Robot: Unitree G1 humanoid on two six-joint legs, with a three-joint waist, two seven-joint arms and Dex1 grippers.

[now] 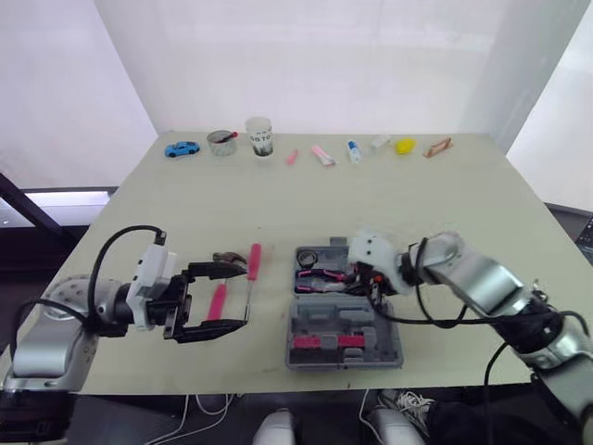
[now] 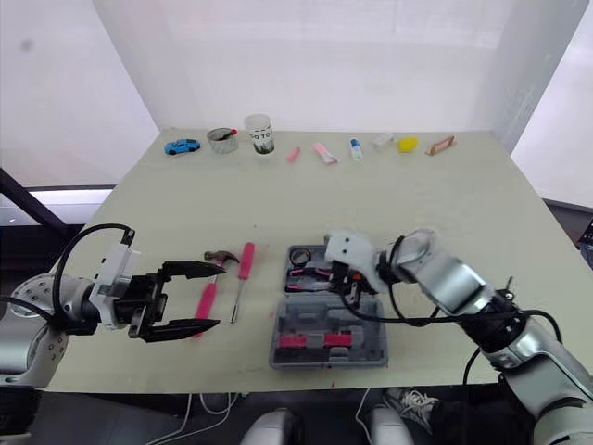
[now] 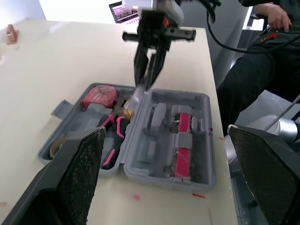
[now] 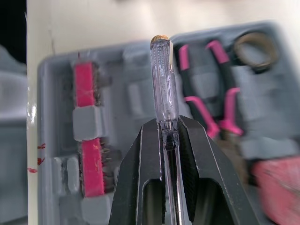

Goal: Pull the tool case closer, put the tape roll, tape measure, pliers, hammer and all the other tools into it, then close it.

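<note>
The grey tool case [image 1: 320, 326] lies open near the table's front edge. Its back half holds pink-handled pliers [image 3: 112, 136], a red tape measure [image 3: 99, 96] and a tape roll [image 3: 56, 146]. My right gripper [image 4: 167, 124] hovers over the case, shut on a clear-handled screwdriver [image 4: 164, 79]. Left of the case lie a hammer [image 1: 217, 301] with a pink handle and a pink screwdriver [image 1: 252, 261]. My left gripper [image 1: 216, 298] is open at the hammer, whose handle shows between the fingers. They do not touch.
Along the table's far edge stand a blue toy car [image 1: 182, 148], a tin [image 1: 221, 142], a cup [image 1: 259, 136], small tubes [image 1: 321, 155] and a yellow object [image 1: 405, 146]. A person sits beyond the table's front edge.
</note>
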